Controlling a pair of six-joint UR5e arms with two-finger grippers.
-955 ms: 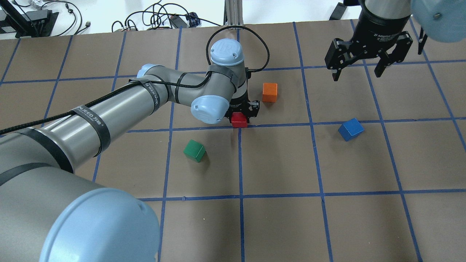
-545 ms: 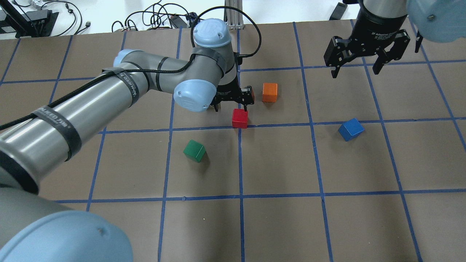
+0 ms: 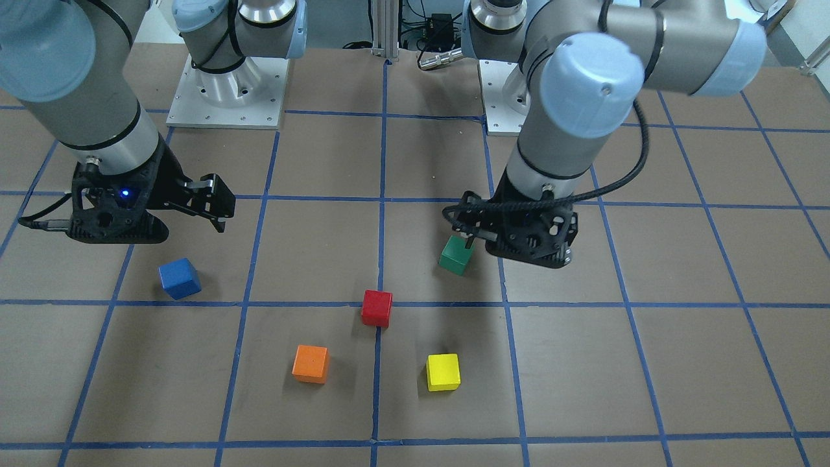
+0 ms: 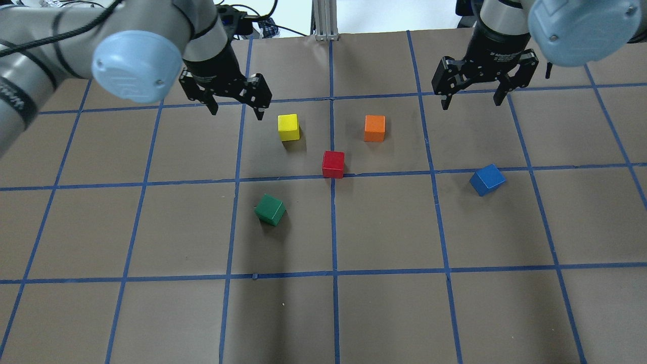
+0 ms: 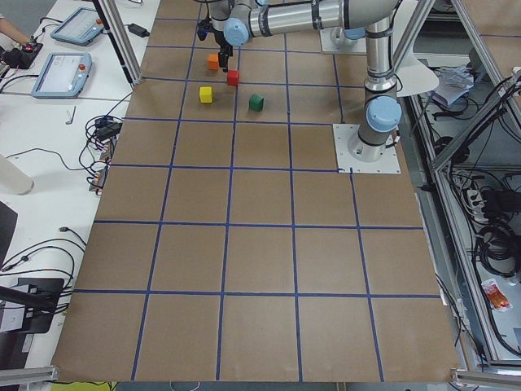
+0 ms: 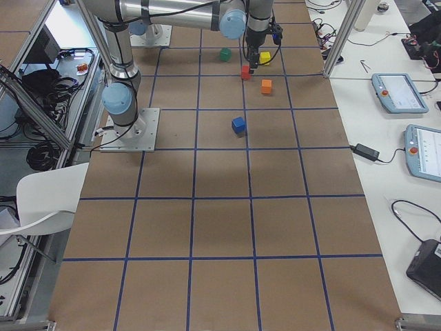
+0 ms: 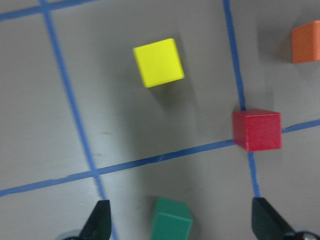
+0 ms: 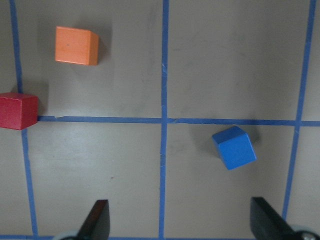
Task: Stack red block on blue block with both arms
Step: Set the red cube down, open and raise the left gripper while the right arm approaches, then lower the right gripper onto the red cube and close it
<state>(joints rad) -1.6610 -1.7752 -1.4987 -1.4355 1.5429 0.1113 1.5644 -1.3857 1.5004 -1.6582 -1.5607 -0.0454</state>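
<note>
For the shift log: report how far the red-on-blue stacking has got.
Done: nothing visible. The red block sits alone on the table, well apart from the blue block. In hand: nothing. The left gripper and the right gripper both hang open and empty. Left: grasp the red block, carry it across, set it on the blue block.

Overhead and front-facing cameras looked steeply down on the worktop (image 4: 384, 313) from opposite sides. Both close wrist cameras shared the red block (image 7: 256, 130).

table (image 4: 384, 227): red block (image 4: 333, 164), blue block (image 4: 487, 179), green cube (image 4: 270, 210), yellow cube (image 4: 288, 127), orange cube (image 4: 374, 128)
</note>
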